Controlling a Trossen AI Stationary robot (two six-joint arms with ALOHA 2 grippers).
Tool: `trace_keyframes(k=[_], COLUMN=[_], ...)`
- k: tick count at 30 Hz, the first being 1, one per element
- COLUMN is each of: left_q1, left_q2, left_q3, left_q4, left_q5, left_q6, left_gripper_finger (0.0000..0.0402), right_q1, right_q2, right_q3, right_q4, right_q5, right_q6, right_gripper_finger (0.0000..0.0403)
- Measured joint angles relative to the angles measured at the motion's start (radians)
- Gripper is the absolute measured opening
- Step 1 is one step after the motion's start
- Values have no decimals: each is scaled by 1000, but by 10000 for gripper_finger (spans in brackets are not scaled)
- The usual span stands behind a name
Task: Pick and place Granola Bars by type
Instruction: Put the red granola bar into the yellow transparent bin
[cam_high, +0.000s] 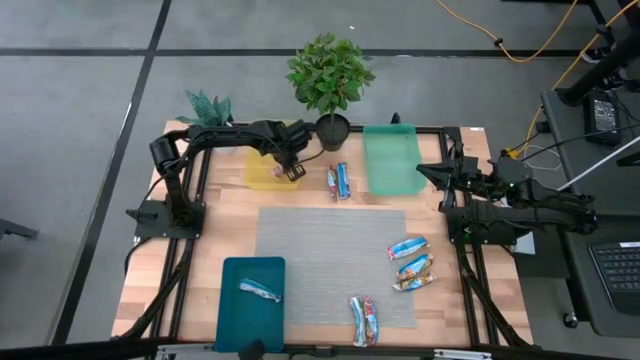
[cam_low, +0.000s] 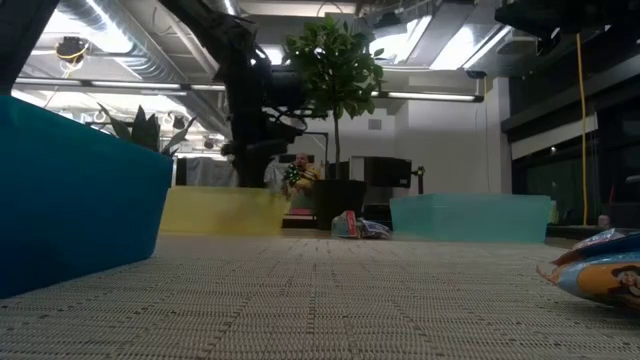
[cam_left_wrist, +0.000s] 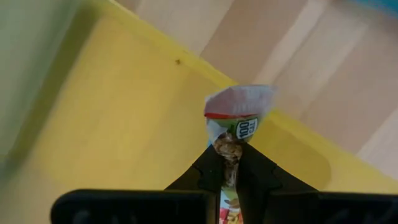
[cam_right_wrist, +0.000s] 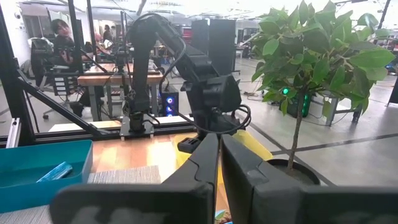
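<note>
The left gripper (cam_high: 293, 170) hangs over the yellow tray (cam_high: 262, 172) at the far side of the table, its fingers (cam_left_wrist: 211, 174) closed narrow on a granola bar (cam_left_wrist: 236, 118). In the left wrist view the bar sticks out from between the fingertips, its crimped white end with a red stripe and green label pointing away from the gripper, above the tray's yellow floor and close to its rim. The low view shows the fingertips down at the tray's rim (cam_low: 225, 212).

Just beside the yellow tray, on the bare wood toward the green tray (cam_high: 392, 158), two more bars (cam_high: 339, 181) lie side by side. The grey mat (cam_high: 320, 262) covers the middle of the table. At its right edge lie three blue wrapped bars (cam_high: 411, 262), stacked close in a row from far to near. Two bars (cam_high: 365, 319) lie together at the mat's near edge. One bar (cam_high: 260, 290) rests inside the teal tray (cam_high: 232, 310) at the near left corner.

A potted plant (cam_high: 329, 80) stands at the table's far edge between the yellow and green trays, and a smaller leafy plant (cam_high: 207, 106) sits at the far left corner.

The right gripper (cam_high: 428, 174) waits at the right side of the table, next to the green tray, its fingers (cam_right_wrist: 205, 165) drawn nearly together with nothing between them.
</note>
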Motion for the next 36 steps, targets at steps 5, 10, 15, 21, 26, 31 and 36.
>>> trace_keyframes(k=[5, 10, 15, 21, 26, 31, 36], left_q1=[6, 8, 8, 6, 0, -36, -85], left_q2=[0, 0, 2, -5, -6, -13, -13], left_q3=[0, 0, -1, 9, 67, 140, 220], left_q4=[-43, -43, -46, -88, -133, -138, -145], left_q5=[-28, -28, -43, -128, -128, -125, -96], left_q6=[-13, -23, -18, -15, -18, -22, -15], left_gripper_finger=[22, 26, 56, 116, 161, 183, 187], right_q1=[0, 0, 0, 0, 0, 0, 0], right_q2=[0, 0, 0, 0, 0, 0, 0], right_q3=[0, 0, 0, 0, 0, 0, 0], right_q4=[0, 0, 0, 0, 0, -4, -31], right_q5=[0, 0, 0, 0, 0, 0, -1], right_q6=[-1, -1, 0, 25, 24, 24, 25], right_gripper_finger=[23, 23, 23, 23, 23, 23, 23])
